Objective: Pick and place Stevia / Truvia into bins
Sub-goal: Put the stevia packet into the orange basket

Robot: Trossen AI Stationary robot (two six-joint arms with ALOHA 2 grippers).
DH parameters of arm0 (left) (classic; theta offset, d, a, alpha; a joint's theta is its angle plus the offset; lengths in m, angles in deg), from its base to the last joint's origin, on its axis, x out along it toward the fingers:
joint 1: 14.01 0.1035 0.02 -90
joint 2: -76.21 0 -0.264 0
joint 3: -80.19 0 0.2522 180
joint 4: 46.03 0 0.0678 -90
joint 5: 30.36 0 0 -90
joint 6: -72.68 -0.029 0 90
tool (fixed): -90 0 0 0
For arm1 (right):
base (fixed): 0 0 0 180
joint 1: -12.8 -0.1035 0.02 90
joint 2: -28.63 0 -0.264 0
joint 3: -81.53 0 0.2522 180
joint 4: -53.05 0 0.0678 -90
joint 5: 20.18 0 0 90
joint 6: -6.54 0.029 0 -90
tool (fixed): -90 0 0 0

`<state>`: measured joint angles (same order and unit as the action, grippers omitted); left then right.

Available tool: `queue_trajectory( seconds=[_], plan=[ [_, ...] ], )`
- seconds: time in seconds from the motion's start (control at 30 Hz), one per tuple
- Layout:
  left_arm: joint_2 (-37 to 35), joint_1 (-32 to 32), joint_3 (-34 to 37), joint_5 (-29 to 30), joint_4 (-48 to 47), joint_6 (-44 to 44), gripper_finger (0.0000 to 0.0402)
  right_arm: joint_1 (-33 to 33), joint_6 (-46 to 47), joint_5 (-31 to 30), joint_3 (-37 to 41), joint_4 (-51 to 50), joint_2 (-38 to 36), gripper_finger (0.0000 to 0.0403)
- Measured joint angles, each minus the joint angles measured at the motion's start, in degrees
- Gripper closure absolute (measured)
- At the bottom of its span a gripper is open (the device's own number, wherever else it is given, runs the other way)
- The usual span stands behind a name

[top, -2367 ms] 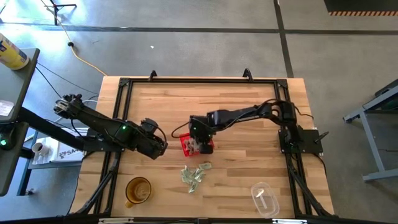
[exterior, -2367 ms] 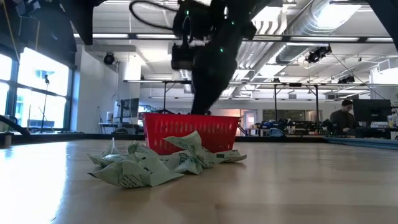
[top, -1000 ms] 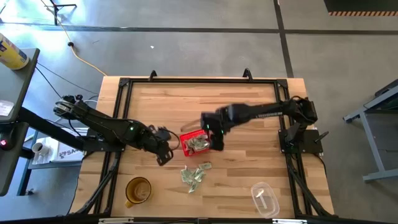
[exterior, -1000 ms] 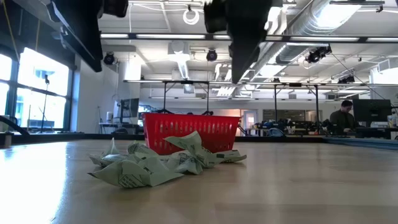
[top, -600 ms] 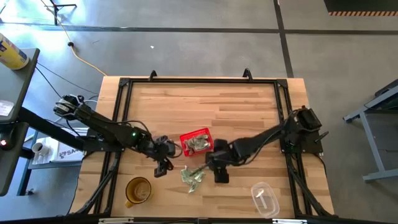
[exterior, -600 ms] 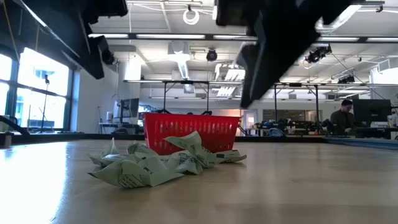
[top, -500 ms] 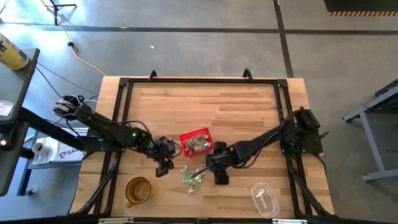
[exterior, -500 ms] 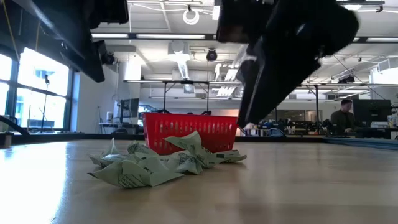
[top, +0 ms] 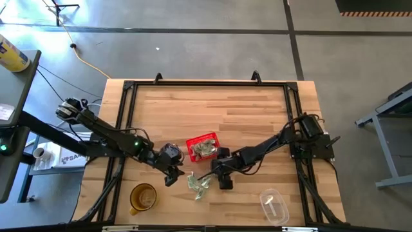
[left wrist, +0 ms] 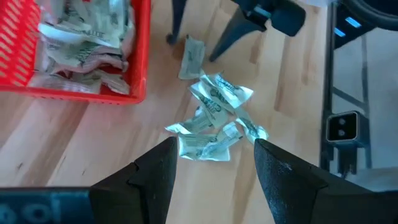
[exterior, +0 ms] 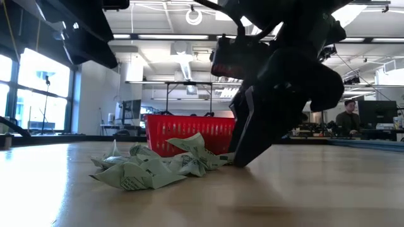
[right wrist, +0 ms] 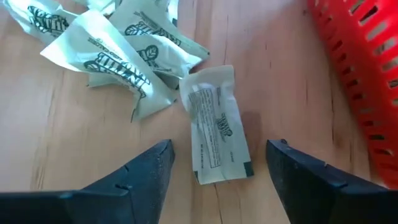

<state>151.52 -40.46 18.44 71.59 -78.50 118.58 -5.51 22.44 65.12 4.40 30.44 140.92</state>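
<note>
The right gripper (right wrist: 217,163), fingers open, sits over one flat pale green paper packet (right wrist: 216,132) beside the red slotted plastic basket (right wrist: 360,74); it should pinch only that one; left gripper (left wrist: 211,163) waits open

Wooden table (top: 212,109) with light plank top, bordered by a black metal frame (top: 127,87). An amber translucent cup (top: 143,197) stands near the front edge on the left side; a clear plastic cup (top: 273,206) lies near the front right corner. A yellow cable (top: 87,61) trails across the grey floor (beyond the table). In the low view, a person (exterior: 349,118) sits at a distant desk.
</note>
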Motion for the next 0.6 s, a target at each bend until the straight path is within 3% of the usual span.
queue_trajectory(
  seconds=[0.17,0.4,0.47,0.6],
  plan=[
    [0.36,0.18,-0.04,1.45,-0.29,-0.15,0.0153,-0.83,0.83,-1.13,-0.01,-1.25,0.04,0.0206],
    [6.11,0.18,-0.07,-1.13,1.36,-0.60,0.0153,-1.76,3.78,-0.25,-0.01,-2.68,-0.28,0.0375],
    [8.13,0.18,-0.07,-2.45,3.89,-0.91,0.0153,-2.26,6.39,-1.20,0.09,-3.77,-1.25,0.0391],
    [11.25,0.16,-0.04,-2.69,8.07,-6.88,0.0153,-3.69,10.93,-6.07,0.32,-8.22,-4.46,0.0384]
  ],
)
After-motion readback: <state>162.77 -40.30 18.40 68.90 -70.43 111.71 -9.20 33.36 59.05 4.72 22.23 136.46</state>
